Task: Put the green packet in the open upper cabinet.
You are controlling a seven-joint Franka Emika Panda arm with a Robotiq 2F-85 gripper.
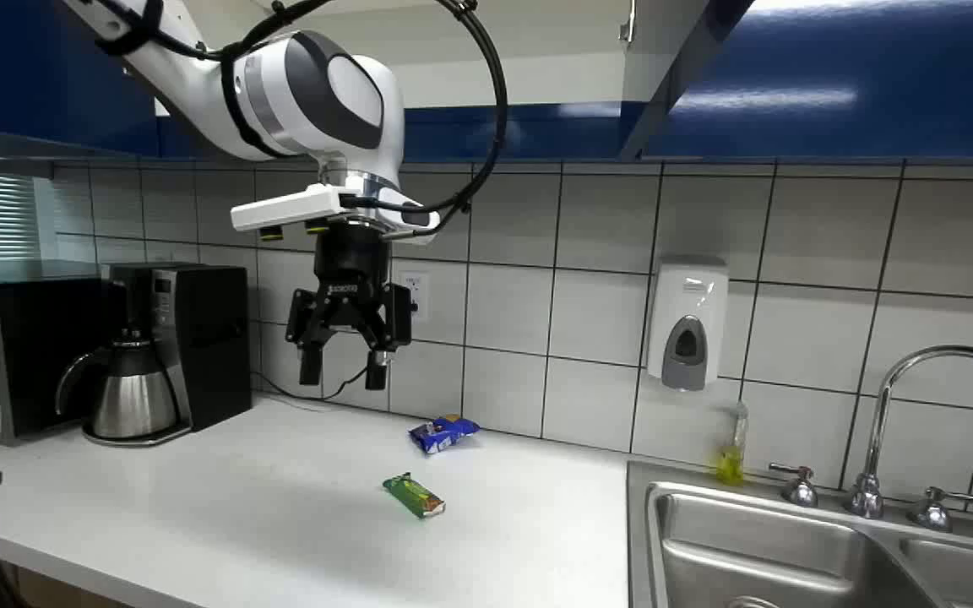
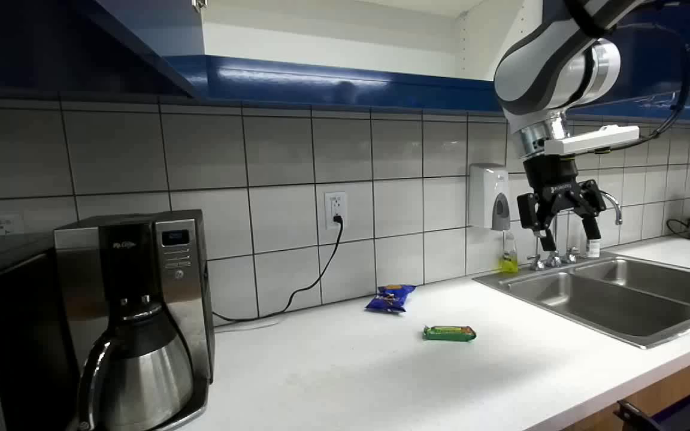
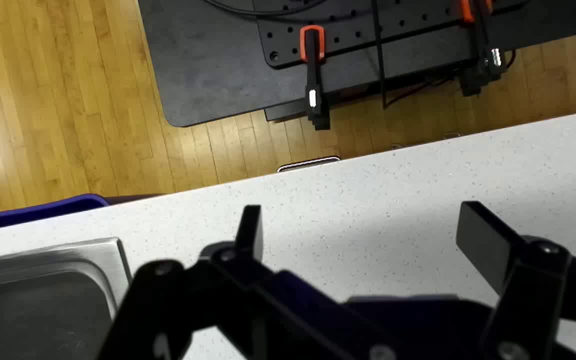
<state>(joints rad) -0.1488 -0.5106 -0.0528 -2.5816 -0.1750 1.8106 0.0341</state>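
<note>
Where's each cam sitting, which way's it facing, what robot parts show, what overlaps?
In an exterior view: camera nearer the sink, facing the tiled wall; arm and gripper show.
In an exterior view: camera nearer the coffee maker, angled toward the sink; arm and gripper show.
Wrist view: on the wrist, facing down over counter and floor; fingers show.
Both exterior views share the green packet and open cabinet.

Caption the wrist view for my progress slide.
Open, empty gripper above the speckled white countertop, steel sink at lower left; green packet not visible here.
</note>
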